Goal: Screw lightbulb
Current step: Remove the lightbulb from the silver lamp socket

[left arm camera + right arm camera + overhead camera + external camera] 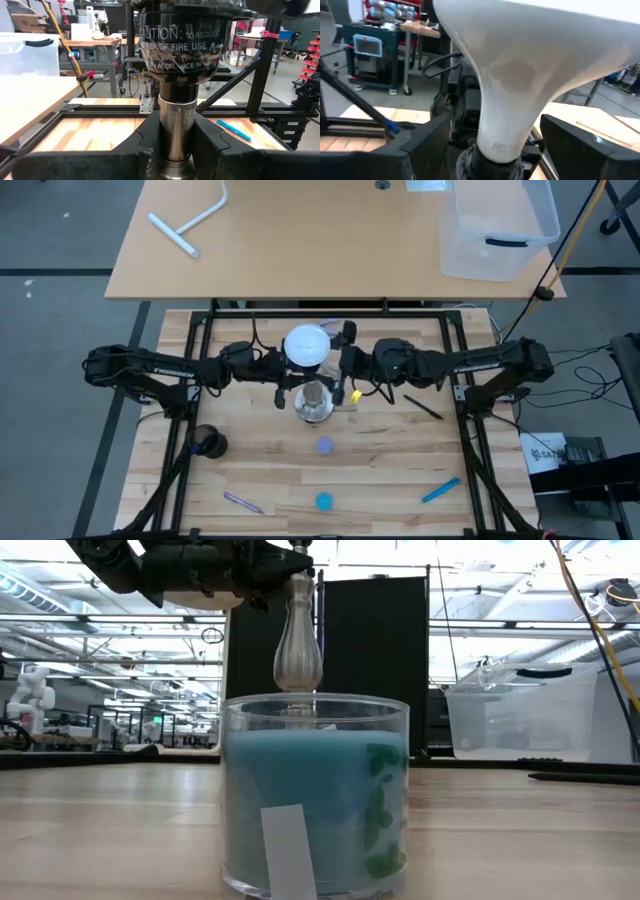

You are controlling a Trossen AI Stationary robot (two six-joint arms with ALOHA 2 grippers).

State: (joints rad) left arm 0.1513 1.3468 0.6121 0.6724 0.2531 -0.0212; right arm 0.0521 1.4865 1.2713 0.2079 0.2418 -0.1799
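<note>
Nearest the low camera: blue candle jar (315, 795), white label in front, filling the foreground, silvery stand neck visible above its rim.

Left to right across the table. Far left: black round object (208, 443) near the table edge, well clear of the left gripper (283, 370). Purple pen (243, 502) toward the near edge, also well clear. Left gripper clamped partway shut on the socket stand (176, 132), fingers (149, 145) pressed on either side of the metal post just under the black socket cup. Holding job only.

Centre: lightbulb (306, 345) white globe up, directly above the stand, between the two grippers. In the right wrist view, bulb neck (506, 120) running down into the socket mouth, base looks seated or at least started; thread depth hidden.

Right gripper (345, 368) just beside the bulb, jaws wide, dark fingers (427, 140) flanking the neck with a gap on both sides, gripping nothing visible. Yellow tag close under this gripper.

Step, judged: mid-screwing, between turns, regrasp pending. Next move likely: close on the bulb, twist, release, repeat, with the left grip kept firm against spin.

Further right of the right gripper: black pen (423, 407), blue marker (441, 489), both well apart. Small purple cap (324, 445) and blue cap (323, 501) on the near side of the stand, apart from it.

Room: black frame rails along the table sides, not near either wrist. Wrist roll space tight only between the two grippers themselves.
</note>
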